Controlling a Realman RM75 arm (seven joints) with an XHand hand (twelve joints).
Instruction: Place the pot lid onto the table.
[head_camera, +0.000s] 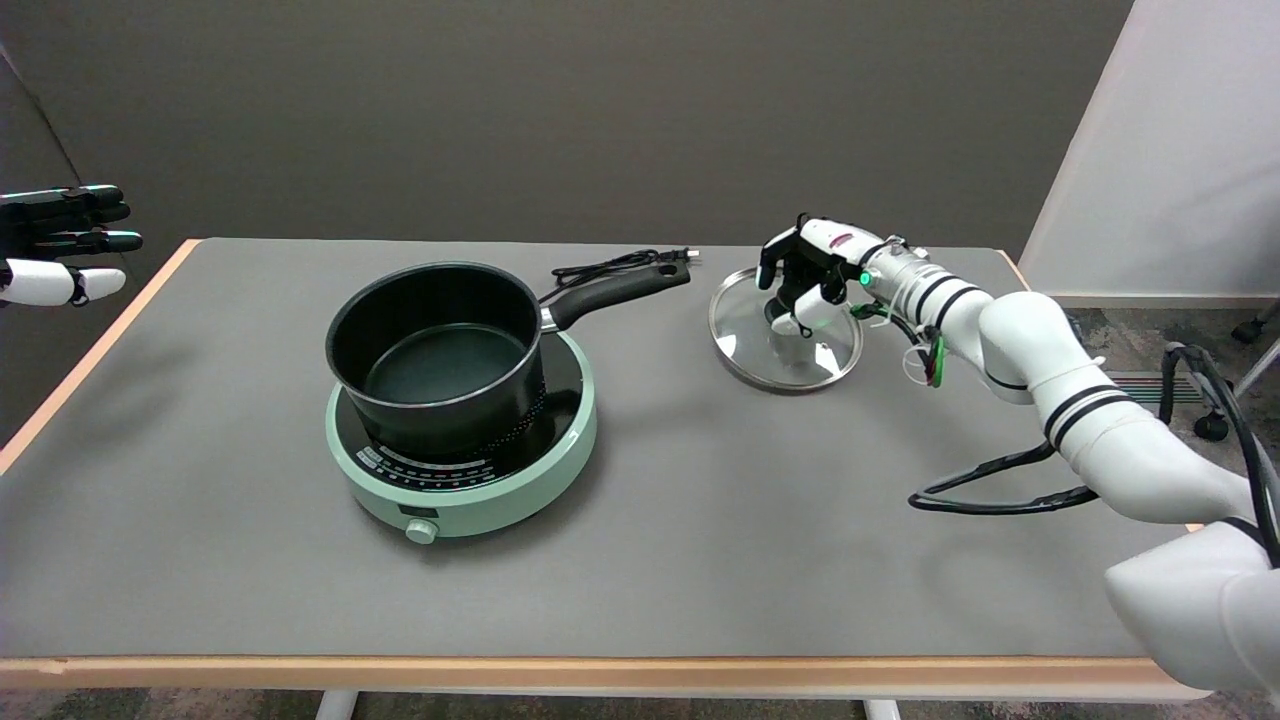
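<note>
Lid's basically down, just needs letting go

Right hand (808, 278) fingers grasp the knob of the glass pot lid (785, 342), held tilted just over the surface (700, 520) right of the pot (435, 355). I'd release gently, then lift straight up.

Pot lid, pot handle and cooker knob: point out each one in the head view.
pot lid (745, 345): head view, on the glass near its left metal rim.
pot handle (620, 290): head view, midway along the black grip.
cooker knob (421, 531): head view, on the round dial's front face.
</note>
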